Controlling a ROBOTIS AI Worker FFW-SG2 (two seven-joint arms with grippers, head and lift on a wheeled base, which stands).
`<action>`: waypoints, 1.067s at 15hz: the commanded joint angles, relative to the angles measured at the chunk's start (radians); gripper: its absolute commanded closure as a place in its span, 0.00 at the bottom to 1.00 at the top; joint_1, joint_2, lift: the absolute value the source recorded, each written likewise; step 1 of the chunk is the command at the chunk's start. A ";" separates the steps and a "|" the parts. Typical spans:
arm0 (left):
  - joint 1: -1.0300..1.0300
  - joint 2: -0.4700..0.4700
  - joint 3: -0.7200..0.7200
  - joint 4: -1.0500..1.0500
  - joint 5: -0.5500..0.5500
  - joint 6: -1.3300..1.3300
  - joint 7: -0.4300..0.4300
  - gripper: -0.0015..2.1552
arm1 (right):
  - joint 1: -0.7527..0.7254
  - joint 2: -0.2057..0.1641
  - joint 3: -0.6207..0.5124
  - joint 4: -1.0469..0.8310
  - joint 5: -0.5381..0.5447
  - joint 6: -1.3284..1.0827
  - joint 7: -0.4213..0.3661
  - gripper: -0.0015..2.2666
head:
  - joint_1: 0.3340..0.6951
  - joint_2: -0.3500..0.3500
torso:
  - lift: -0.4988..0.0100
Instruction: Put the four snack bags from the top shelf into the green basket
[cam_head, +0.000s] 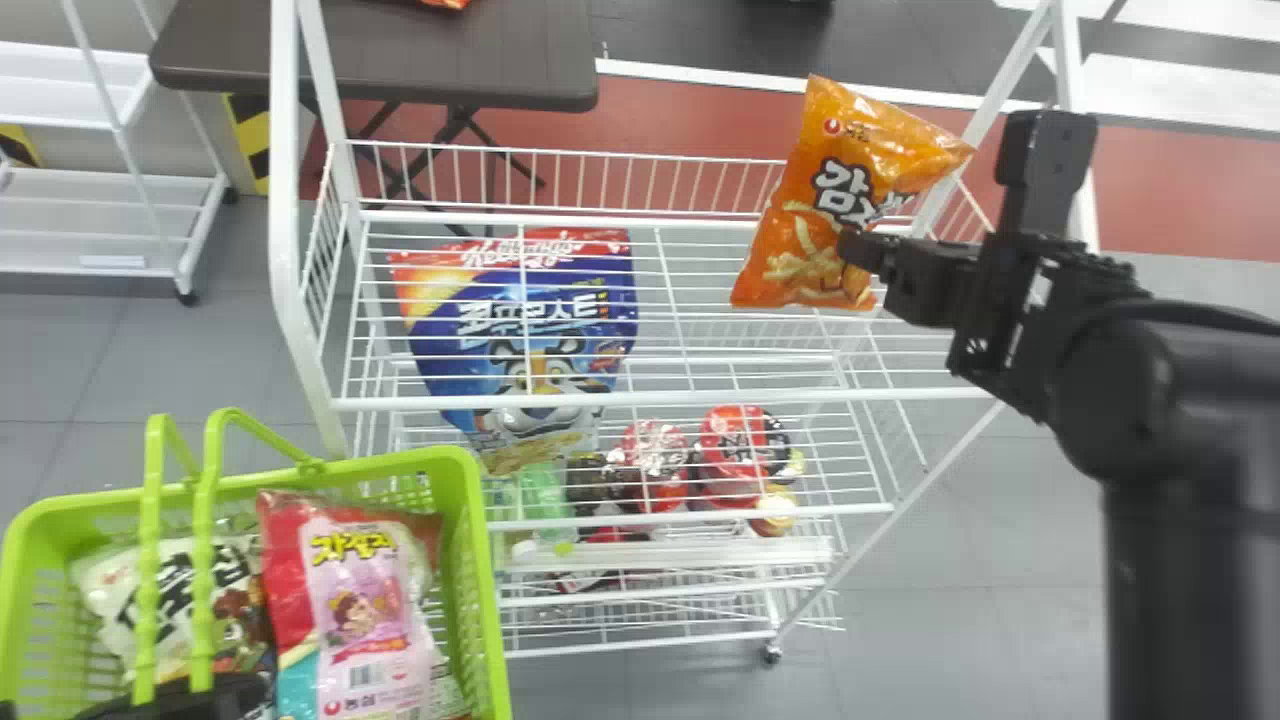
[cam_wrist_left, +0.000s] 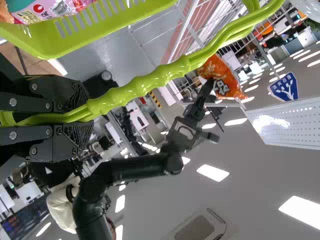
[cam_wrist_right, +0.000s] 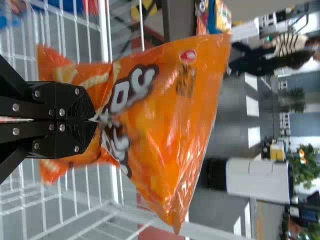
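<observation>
Behind the right hand (cam_head: 862, 250), a hidden patch of orange bag (cam_head: 795, 225).

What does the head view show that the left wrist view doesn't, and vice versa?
Head view only: the blue plastic bag with a tiger on it, behind the white rack's wires, and round red-and-black packs lower down.

Left wrist view only: a blue sign, white rectangular ceiling lights.

Both: the lime-green plastic basket, its handles, a pink-fronted snack bag inside, and the orange snack bag in the black right gripper.
</observation>
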 joint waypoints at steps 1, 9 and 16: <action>-0.002 0.000 -0.001 -0.001 -0.002 0.000 -0.010 1.00 | 0.098 0.000 0.034 -0.182 -0.123 0.162 0.007 0.99 | 1.00 0.37 | 0.98; -0.006 0.004 -0.004 -0.001 -0.002 0.012 -0.010 1.00 | 0.197 0.020 0.213 -0.309 -0.495 0.404 0.002 0.99 | 1.00 0.84 | 0.98; -0.017 0.007 -0.018 -0.001 0.003 0.021 -0.010 1.00 | 0.076 0.024 0.442 0.065 -0.584 0.303 -0.027 0.99 | 1.00 1.00 | 0.98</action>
